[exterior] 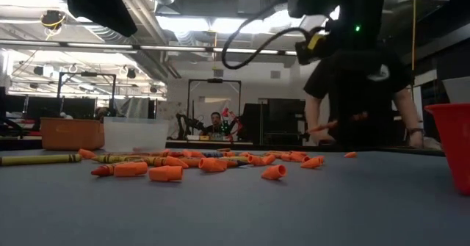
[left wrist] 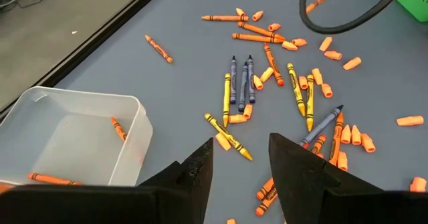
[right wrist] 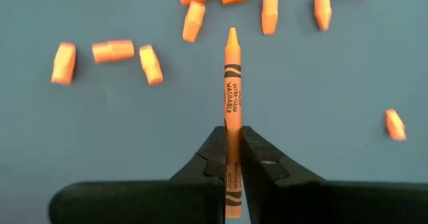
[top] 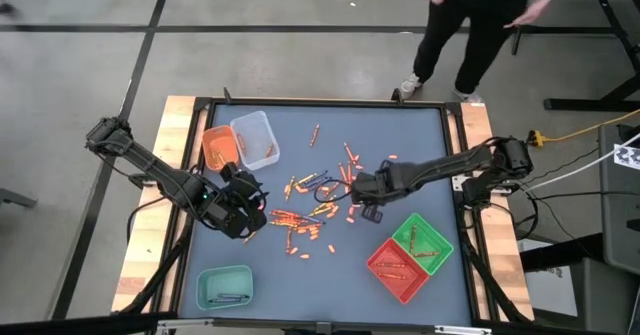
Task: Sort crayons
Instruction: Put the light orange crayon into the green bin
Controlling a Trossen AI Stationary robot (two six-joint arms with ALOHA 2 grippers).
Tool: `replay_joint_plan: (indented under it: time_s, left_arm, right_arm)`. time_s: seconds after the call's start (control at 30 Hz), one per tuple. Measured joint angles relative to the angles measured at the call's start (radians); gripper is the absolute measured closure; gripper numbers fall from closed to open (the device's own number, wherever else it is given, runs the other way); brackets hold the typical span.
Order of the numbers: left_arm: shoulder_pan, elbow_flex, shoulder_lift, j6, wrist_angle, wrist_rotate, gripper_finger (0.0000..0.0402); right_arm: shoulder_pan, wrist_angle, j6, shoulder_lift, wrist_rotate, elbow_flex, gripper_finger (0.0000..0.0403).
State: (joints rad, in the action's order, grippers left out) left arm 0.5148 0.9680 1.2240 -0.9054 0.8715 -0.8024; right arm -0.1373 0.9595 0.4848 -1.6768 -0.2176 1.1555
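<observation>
Across blue bench (top: pixel 420 135), crayons (top: pixel 300 220) scattered mid-surface, one orange crayon (right wrist: pixel 231 83) pinched lengthwise in clenched right end effector (right wrist: pixel 231 158), left end effector (left wrist: pixel 241 158) released above; probably light, stiff, snappable, best gripped mid-shaft.

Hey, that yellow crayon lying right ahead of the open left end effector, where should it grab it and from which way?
Grip the yellow crayon at mid-length, coming straight down from above with the left end effector. It lies flat on the table, so fingers should straddle its thin width, turned across its diagonal length.
</observation>
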Motion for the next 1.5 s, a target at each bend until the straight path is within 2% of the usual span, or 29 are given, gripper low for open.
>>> replay_joint_plan:
  time_s: [0.17,0.3,0.63,0.77,0.93,1.07,1.33,1.5]
  left_arm:
    - [0.0,0.0,0.0,0.0,0.0,0.0,0.0272]
    - [0.0,0.0,0.0,0.0,0.0,0.0,0.0272]
    - [0.0,0.0,0.0,0.0,0.001,0.0,0.0272]
    - [0.0,0.0,0.0,0.001,0.002,0.0,0.0272]
    - [0.0,0.0,0.0,0.001,0.003,0.001,0.0272]
    - [0.0,0.0,0.0,0.001,0.003,0.002,0.0272]
    - [0.0,0.0,0.0,0.001,0.003,0.004,0.0272]
    - [0.0,0.0,0.0,0.001,0.003,0.005,0.0272]
  right_arm:
    - [-0.056,0.146,0.009,0.012,-0.003,0.06,0.0382]
    - [-0.135,0.196,0.078,0.064,-0.001,0.06,0.0382]
    - [-0.416,0.34,0.447,0.157,0.0,0.06,0.0381]
    - [-0.519,0.381,0.599,0.157,0.06,0.06,0.0381]
    - [-0.614,0.377,0.695,0.157,0.113,0.06,0.0381]
    - [-0.649,0.376,0.748,0.157,0.124,0.06,0.0381]
    - [-0.655,0.377,0.752,0.157,0.132,0.06,0.0377]
    - [-0.655,0.377,0.75,0.157,0.132,0.06,0.0333]
